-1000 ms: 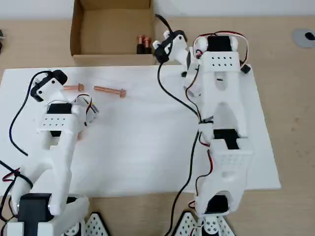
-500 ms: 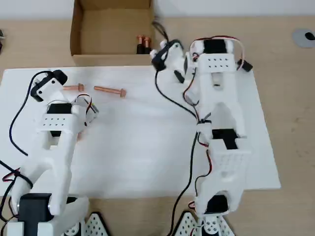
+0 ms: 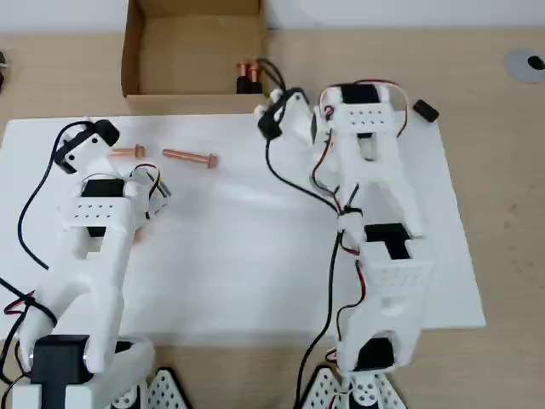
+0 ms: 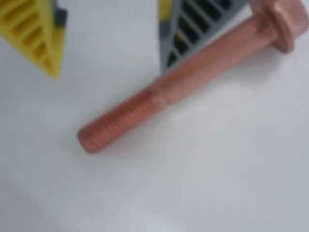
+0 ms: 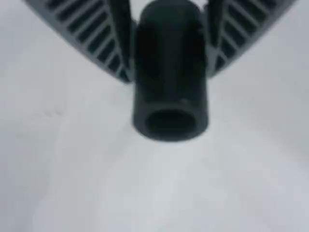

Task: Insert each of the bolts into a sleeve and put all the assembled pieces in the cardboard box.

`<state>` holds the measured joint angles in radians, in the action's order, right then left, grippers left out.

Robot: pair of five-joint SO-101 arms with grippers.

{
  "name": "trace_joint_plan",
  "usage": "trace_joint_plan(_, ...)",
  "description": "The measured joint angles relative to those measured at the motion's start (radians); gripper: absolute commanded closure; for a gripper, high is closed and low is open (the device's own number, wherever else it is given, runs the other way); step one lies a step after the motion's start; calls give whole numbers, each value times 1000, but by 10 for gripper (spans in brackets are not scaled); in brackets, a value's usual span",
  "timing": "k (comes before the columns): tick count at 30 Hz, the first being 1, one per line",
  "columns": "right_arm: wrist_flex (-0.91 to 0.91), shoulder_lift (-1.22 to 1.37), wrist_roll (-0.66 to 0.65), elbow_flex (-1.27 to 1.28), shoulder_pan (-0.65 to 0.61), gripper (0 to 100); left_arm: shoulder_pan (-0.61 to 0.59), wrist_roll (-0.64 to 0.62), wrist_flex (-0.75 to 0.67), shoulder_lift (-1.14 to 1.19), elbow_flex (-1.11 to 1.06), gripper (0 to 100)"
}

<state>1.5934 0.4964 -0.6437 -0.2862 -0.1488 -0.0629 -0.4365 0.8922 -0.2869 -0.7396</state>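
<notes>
left gripper: fingers spread apart, bolt lies on the white sheet by one finger | right gripper: fingers squeeze the black sleeve | cardboard box: two done pieces inside

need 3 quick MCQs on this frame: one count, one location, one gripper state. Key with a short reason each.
1. How many bare bolts lie on the white sheet?
A) one B) three C) four

2. Where are the finished pieces?
A) in the cardboard box B) on the white sheet C) on the floor

3. What state is the right gripper in?
A) open and empty B) shut on a bolt C) shut on a black sleeve

Key:
1 B: the high view shows three copper bolts on the sheet near the left arm.
2 A: two bolts in sleeves sit against the box's right wall.
3 C: the right wrist view shows both fingers pressed to the sleeve's sides.
</notes>
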Motion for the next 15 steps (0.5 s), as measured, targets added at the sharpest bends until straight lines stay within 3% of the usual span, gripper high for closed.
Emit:
trace_joint_plan(9, -80, 18, -37, 133, -23, 934, 0, 3, 0, 0, 0, 848)
trace_joint_plan(15, -80, 18, -37, 133, -25, 762, 0, 3, 0, 0, 0, 848)
